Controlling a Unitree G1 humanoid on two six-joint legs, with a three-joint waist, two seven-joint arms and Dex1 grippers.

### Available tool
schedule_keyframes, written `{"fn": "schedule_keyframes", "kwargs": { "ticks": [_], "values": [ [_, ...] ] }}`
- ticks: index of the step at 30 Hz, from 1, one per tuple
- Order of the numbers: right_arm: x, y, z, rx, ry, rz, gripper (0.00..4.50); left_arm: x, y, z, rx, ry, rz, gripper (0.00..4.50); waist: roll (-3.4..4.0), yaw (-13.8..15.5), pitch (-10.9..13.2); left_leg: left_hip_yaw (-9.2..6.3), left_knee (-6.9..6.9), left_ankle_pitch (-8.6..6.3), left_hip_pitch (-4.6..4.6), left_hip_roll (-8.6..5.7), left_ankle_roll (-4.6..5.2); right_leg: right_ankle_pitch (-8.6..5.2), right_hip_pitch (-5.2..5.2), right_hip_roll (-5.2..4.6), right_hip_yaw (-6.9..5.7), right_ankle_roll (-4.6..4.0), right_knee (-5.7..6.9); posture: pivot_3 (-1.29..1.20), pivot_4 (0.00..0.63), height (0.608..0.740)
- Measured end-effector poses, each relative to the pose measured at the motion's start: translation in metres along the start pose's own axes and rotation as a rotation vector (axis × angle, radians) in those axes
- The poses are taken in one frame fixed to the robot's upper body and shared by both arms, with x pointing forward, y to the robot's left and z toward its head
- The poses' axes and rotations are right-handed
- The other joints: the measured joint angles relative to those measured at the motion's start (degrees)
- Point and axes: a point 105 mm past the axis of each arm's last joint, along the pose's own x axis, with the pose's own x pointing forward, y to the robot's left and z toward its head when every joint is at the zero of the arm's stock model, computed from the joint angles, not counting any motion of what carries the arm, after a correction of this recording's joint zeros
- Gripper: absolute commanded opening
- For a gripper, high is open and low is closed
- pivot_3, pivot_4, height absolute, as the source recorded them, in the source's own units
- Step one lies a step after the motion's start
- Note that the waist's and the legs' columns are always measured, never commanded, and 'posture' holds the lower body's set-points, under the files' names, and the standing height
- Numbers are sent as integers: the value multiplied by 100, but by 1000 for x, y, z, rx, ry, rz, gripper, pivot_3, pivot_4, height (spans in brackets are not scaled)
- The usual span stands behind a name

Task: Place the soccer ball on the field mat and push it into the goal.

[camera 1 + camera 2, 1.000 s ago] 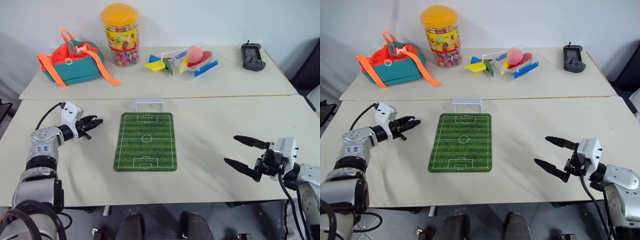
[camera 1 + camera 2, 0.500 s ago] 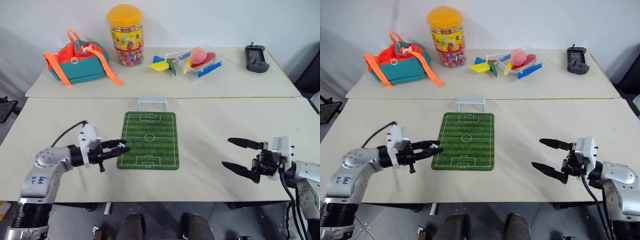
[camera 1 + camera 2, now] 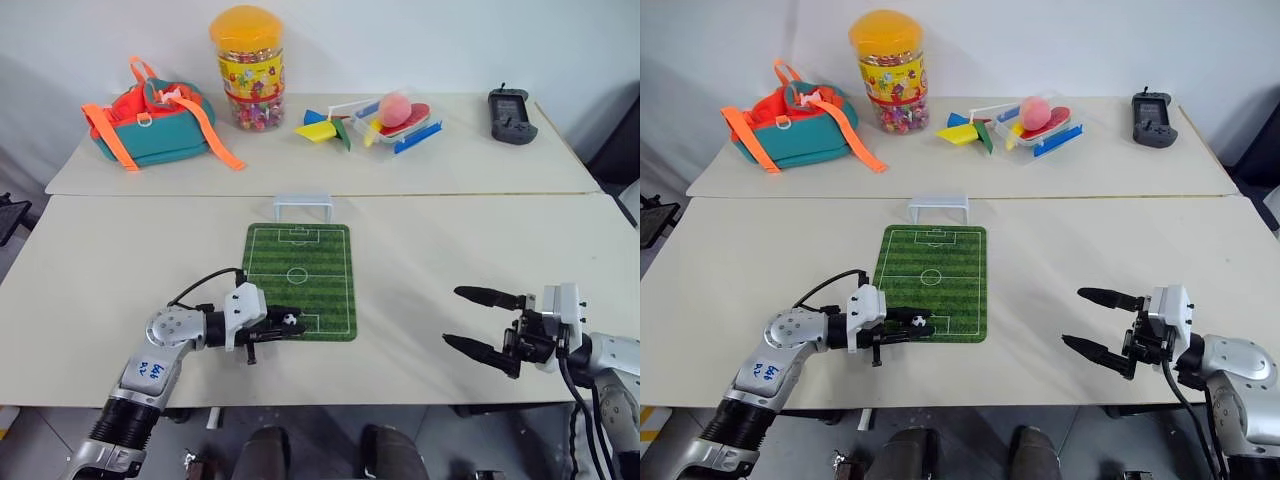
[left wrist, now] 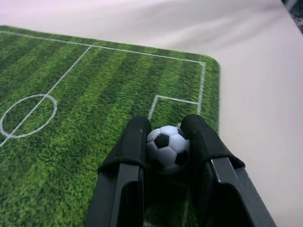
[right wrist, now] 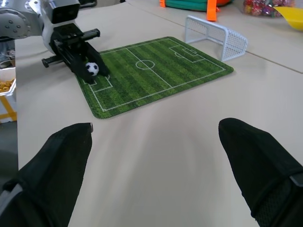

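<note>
The soccer ball [image 4: 166,147], tiny and white with black patches, is pinched between the two black fingers of my left gripper [image 3: 283,322]. It hangs just over the near end of the field mat [image 3: 300,262], by the near penalty box. The goal [image 3: 303,206] stands at the mat's far end, its mouth facing the mat. Off to the right of the mat, my right gripper [image 3: 452,316] is open with nothing between its fingers, well clear of the mat's edge and pointing toward it.
On the far table are an orange and teal bag [image 3: 150,125], a yellow-lidded candy jar [image 3: 245,68], a clear tray [image 3: 400,130] with a pink ball and coloured pieces, and a black handheld device [image 3: 510,103]. A seam separates the two tables behind the goal.
My left arm has swung from the table left of the mat down to the mat's near end, carrying the ball. The right gripper has stayed about where it was.
</note>
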Motion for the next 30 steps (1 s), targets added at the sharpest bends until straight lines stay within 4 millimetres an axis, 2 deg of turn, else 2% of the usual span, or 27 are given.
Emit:
{"fn": "schedule_keyframes", "kwargs": {
  "ticks": [7, 13, 30],
  "values": [
    [1, -1, 0, -6, 1, -24, 4500, 1, -1, 4, 32, -6, -36, 863, 0, 0, 0, 9, 5, -4, -1, 1, 4, 0, -6, 0, 10, 0, -12, 0, 150, 740],
    [0, -1, -1, -8, 9, -39, 4500, 0, -4, -1, 30, 3, -64, 863, 0, -2, 0, 14, 5, -5, -1, 3, 2, 0, -11, 1, 13, -1, -11, 0, 150, 740],
    [0, -2, -1, -25, 15, -47, 4500, 1, 1, -1, 57, 8, -73, 863, 1, -1, 0, 18, 11, -6, 0, 3, 3, 1, -11, 1, 18, -2, -7, 0, 150, 740]
  ]
}}
